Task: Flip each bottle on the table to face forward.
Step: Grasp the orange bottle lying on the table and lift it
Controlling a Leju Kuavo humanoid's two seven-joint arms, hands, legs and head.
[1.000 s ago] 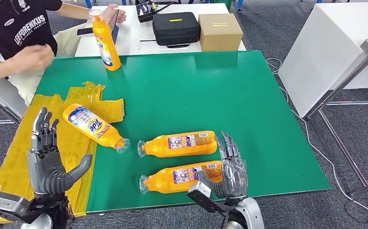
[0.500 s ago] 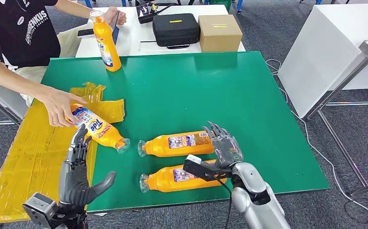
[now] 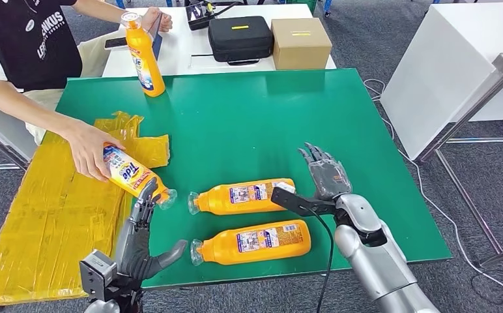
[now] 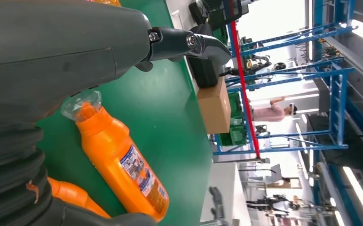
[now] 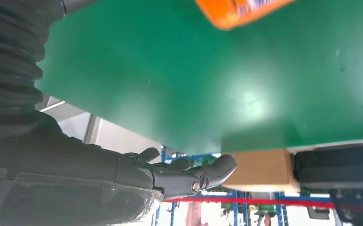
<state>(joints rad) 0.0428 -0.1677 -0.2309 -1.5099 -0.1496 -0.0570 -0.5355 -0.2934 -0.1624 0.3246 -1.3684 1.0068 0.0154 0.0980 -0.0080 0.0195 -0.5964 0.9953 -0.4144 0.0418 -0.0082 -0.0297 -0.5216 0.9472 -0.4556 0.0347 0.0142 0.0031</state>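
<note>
**Four orange bottles, three of them lying down**

Two bottles lie on their sides near the front edge, the middle bottle (image 3: 242,196) and the near bottle (image 3: 252,240), back labels up; we judge both unflipped. We see the right hand (image 3: 324,172) hovering spread and empty just right of the middle bottle, presumably approaching it. The left hand (image 3: 146,238) is open, holding nothing. A person's hand (image 3: 89,150) grips the left bottle (image 3: 131,175) over yellow sheeting (image 3: 47,215). A fourth bottle (image 3: 143,55) stands at the far-left of the green table (image 3: 268,124); beyond it are a black case (image 3: 240,38) and cardboard box (image 3: 300,42).
</note>
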